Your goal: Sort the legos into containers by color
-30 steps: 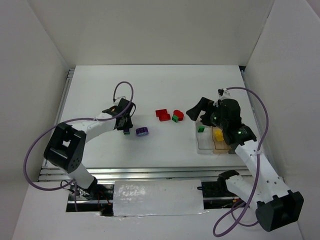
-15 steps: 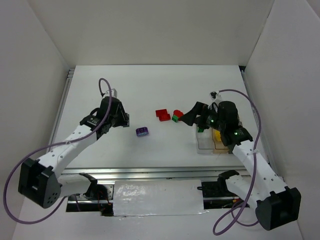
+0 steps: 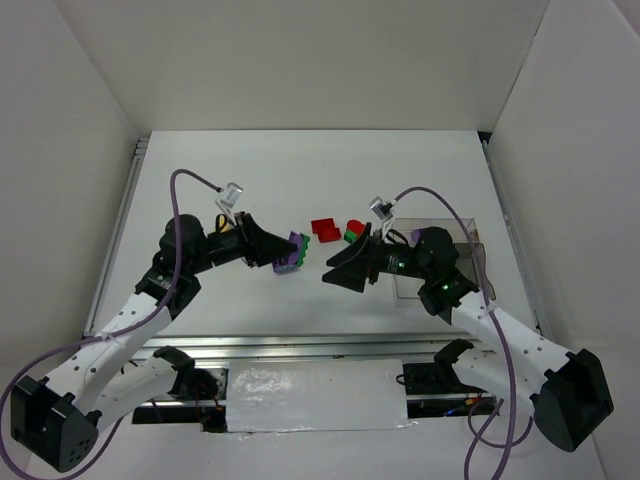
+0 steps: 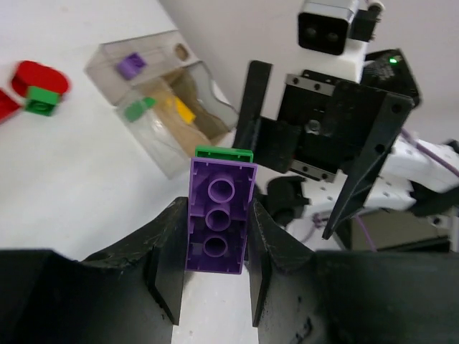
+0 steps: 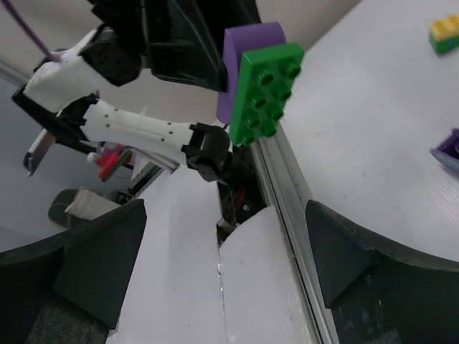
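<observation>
- White walls point(image 3: 90, 120) at left, back and right; bare worktop point(image 3: 250, 180) behind the loose pieces.
- Mid-worktop, toward the front rail: left fingers point(image 4: 166, 251) and right fingers point(image 5: 100, 258), tip to tip with a narrow gap between.
- Left fingers: clenched on one purple lego point(image 4: 219, 215), a pad on each long side, held clear of the worktop; one green lego point(image 4: 224, 152) stuck to its far face.
- Right fingers: spread wide, grasping nothing, just beside the held pair.
- Loose on the worktop: two red legos point(image 3: 323, 229), one green block point(image 3: 351, 237) touching them.
- In the clear container point(image 4: 107, 54), toward the right side: one purple brick point(image 4: 130, 66), one green brick point(image 4: 136, 110), one yellow brick point(image 4: 184, 111).
</observation>
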Motion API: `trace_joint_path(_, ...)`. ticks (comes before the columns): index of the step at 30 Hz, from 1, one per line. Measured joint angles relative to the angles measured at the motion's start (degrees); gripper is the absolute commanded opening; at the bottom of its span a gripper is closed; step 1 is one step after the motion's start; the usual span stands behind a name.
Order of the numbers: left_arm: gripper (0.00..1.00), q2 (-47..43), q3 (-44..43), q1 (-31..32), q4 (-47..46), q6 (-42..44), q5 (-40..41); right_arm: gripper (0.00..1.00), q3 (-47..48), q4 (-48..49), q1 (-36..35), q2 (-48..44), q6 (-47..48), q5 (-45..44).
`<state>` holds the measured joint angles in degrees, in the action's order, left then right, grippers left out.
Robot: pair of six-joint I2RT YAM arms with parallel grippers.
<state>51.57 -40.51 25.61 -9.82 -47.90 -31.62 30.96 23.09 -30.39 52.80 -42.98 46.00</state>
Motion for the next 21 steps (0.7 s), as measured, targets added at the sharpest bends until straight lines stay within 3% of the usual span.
trace_joint_path(7,0.0,-1.01,4.17,1.07,-14.1,-7.1,-8.61,0.92,0.0,8.59,-6.64,1.81,-2.05,-4.59)
trace_joint_path(12,0.0,-1.14,4.46,2.49,-16.79,-8.85,-10.21,0.86,1.09,11.19,-8.31,5.64,-2.73,-6.75)
trace_joint_path(15,0.0,-1.14,4.48,3.04,-16.83,-9.05,-10.25,0.73,2.08,12.85,-9.53,7.13,-2.95,-7.19)
trace_joint_path(18,0.0,-1.14,4.46,3.13,-16.76,-8.9,-10.14,0.34,3.85,14.03,-10.4,8.0,-2.67,-7.39)
trace_joint_path(19,0.0,-1.14,4.44,3.13,-16.61,-8.92,-10.21,0.1,4.33,14.6,-10.6,8.2,-2.51,-7.34)
trace_joint_path(21,0.0,-1.42,3.82,3.08,-15.98,-8.59,-9.94,0.0,4.39,15.28,-10.6,8.48,-2.56,-7.21)
